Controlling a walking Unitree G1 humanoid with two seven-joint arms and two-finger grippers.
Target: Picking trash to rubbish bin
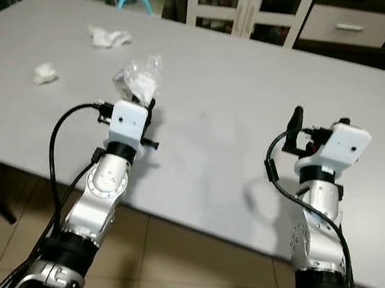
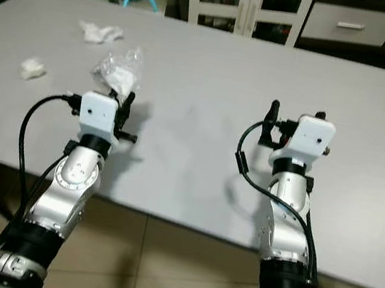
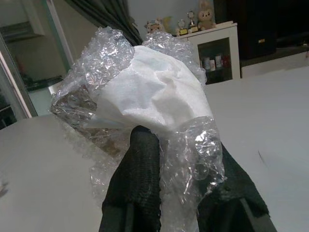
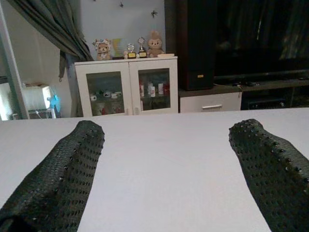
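The bubble wrap (image 3: 188, 145) is clear, glossy plastic around soft white paper tissue (image 3: 149, 96); the table (image 1: 261, 89) is smooth matt grey.

no readable text anywhere

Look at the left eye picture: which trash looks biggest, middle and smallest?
1. Bubble wrap bundle, held in the left gripper.
2. Crumpled tissue, farther back, so its rank is unsure.
3. Small paper wad, smallest.

A grey table (image 1: 246, 86) fronts a white glass-doored cabinet (image 4: 128, 87) (tiled floor (image 1: 180, 260) below).
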